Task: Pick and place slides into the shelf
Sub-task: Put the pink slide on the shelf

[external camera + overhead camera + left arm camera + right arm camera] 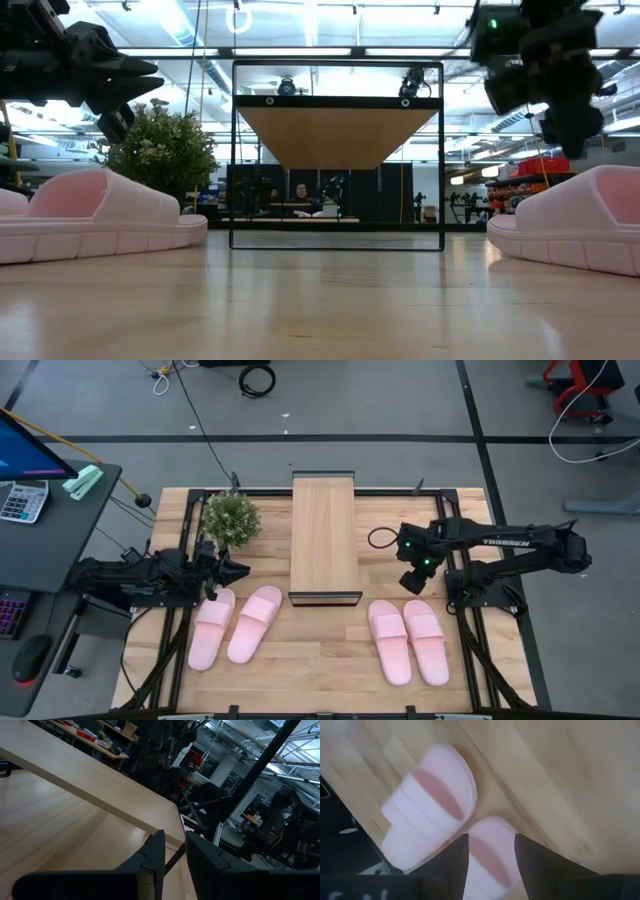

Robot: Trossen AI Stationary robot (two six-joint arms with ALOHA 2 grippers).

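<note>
1. Robotics lab / workshop, big open hall w/ painted grey concrete floor & dark floor lines.
2. Wooden worktable on a black metal frame, two dark robot arms mounted at its sides.
3. Loose cables on floor behind table.
4. Desk at left w/ monitor, calculator, mouse.
5. Low view: ceiling strip lights, benches in the bkgd, a person seated far back.
6. Left wrist view: cluttered workbench, exposed ceiling beams, more rigs.

Bright overhead strip lights glare in the low view; the right wrist view is motion-blurred.
</note>
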